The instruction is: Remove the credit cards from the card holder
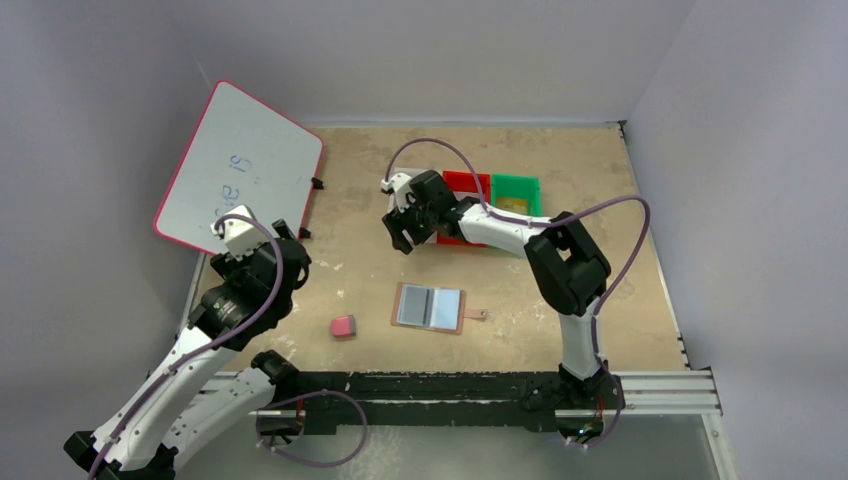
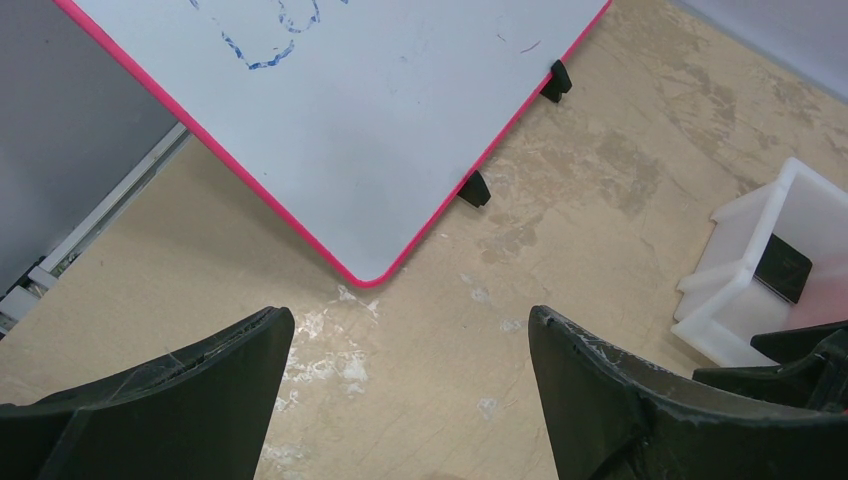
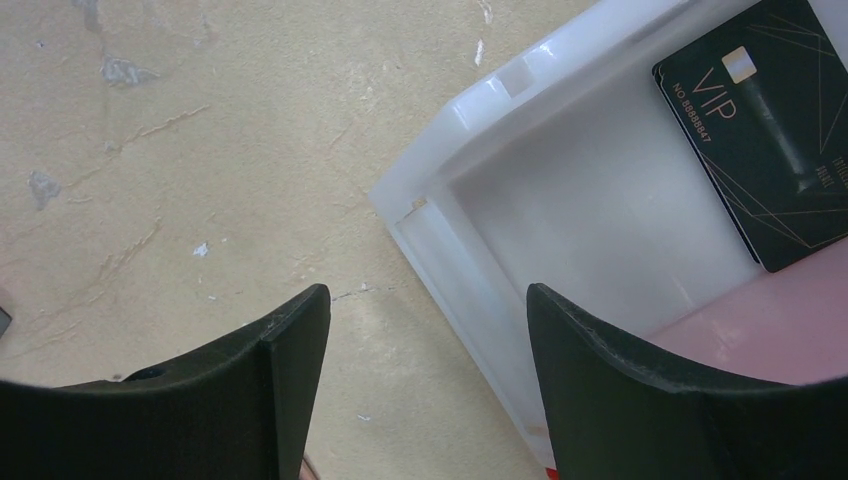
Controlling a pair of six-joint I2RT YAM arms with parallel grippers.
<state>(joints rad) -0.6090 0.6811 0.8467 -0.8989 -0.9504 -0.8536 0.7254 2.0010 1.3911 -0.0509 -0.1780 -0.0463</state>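
The card holder [image 1: 430, 307] lies open flat on the table in the top view, tan with pale blue-grey sleeves and its snap tab to the right. Whether cards sit in the sleeves I cannot tell. A black credit card [image 3: 775, 130] marked VIP lies in the white bin [image 3: 450, 110]. It also shows as the black card [image 2: 782, 268] in the left wrist view. My right gripper [image 3: 427, 295] hangs open and empty over that bin's near corner, far behind the holder [image 1: 404, 238]. My left gripper [image 2: 410, 312] is open and empty over bare table, by the whiteboard's corner.
A pink-edged whiteboard [image 1: 240, 165] leans at the back left on black clips. Red bin [image 1: 466, 184] and green bin [image 1: 515, 190] stand behind the right arm, beside the white bin [image 2: 745, 215]. A pink-and-grey eraser [image 1: 343, 326] lies left of the holder.
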